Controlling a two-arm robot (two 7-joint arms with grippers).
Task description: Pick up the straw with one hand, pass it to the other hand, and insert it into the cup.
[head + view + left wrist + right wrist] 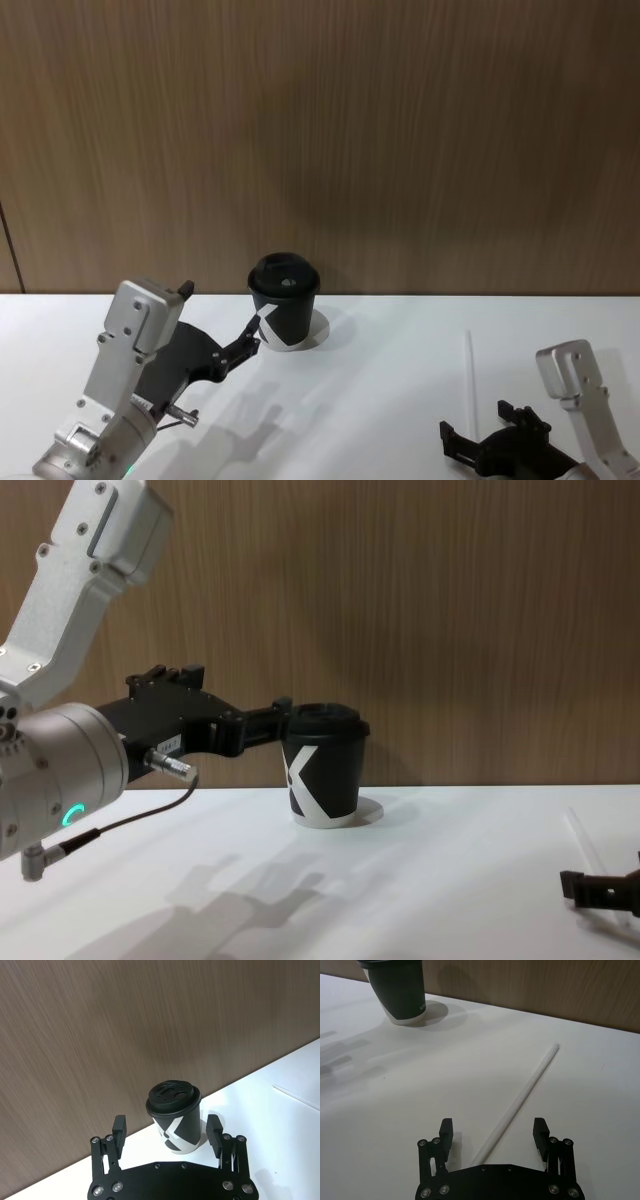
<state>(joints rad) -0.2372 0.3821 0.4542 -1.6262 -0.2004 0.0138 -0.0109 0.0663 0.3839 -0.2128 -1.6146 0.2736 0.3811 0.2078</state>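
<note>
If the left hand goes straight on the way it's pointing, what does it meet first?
Most likely the cup: the left hand, open, points right at it from close by, though the exact gap is unclear.

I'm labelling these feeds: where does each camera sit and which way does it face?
Left wrist: behind the open left gripper, facing the cup.
Right wrist: behind the open right gripper, looking along the straw.
Head: high, looking down; both grippers show.
Chest: low, looking across the table; left gripper large.
All four see the cup.
</note>
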